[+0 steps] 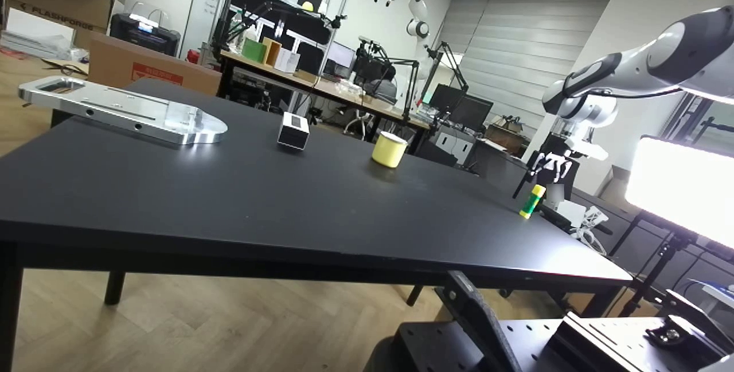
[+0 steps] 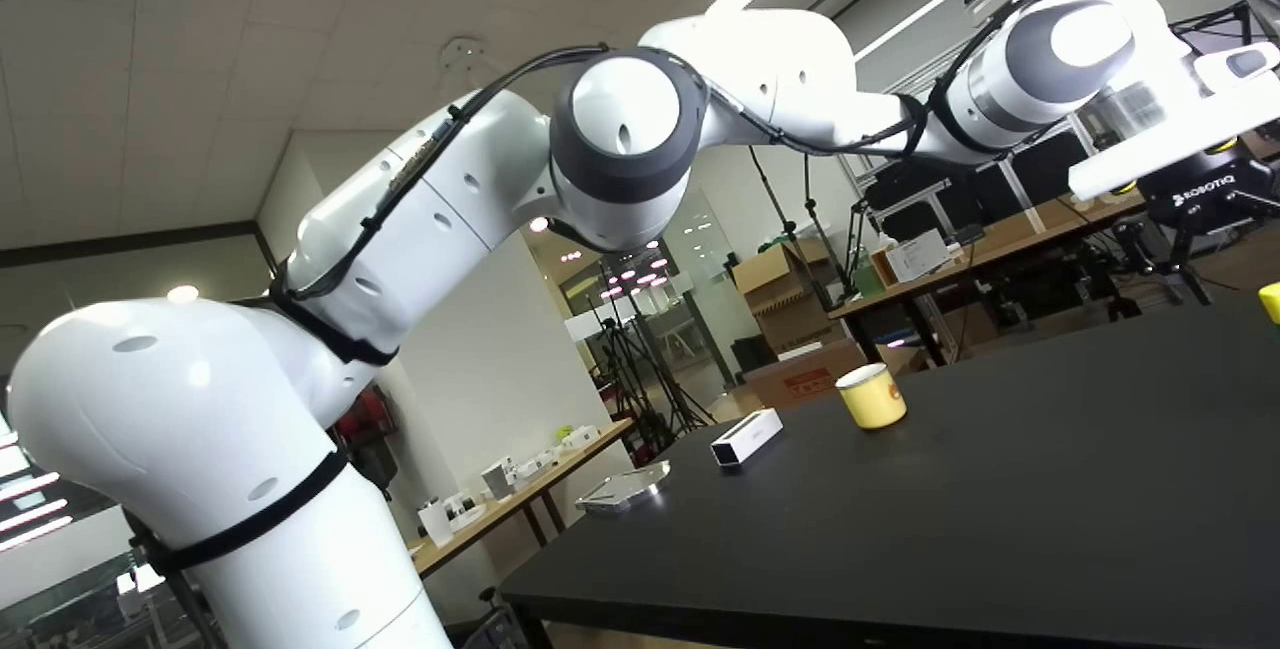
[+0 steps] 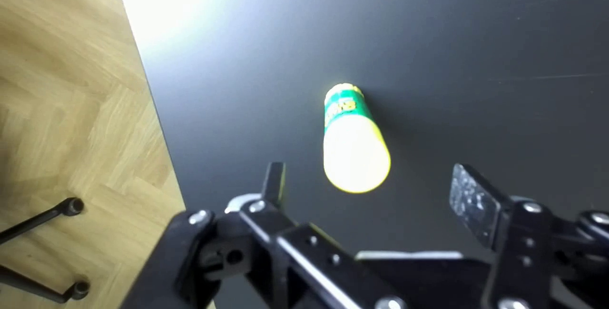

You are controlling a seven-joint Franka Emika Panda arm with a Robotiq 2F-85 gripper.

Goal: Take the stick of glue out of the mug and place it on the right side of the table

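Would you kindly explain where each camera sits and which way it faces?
Wrist view: behind the hand, facing down at the glue stick; both open fingers show.
In an exterior view: low, facing across the black table; arm and hand show at right.
In an exterior view: beside the arm, tilted up, facing toward the yellow mug; arm and hand show.
Both exterior views share the yellow mug, white box and metal plate.

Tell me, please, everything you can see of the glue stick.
The glue stick is a slim, plastic-looking cylinder with a yellow cap, a yellow base and a green label between them, its print unreadable. It stands upright, cap up, on the black table, near an edge. In the wrist view it shows between the open jaws of the gripper, with gaps on both sides; only the table appears to touch it.
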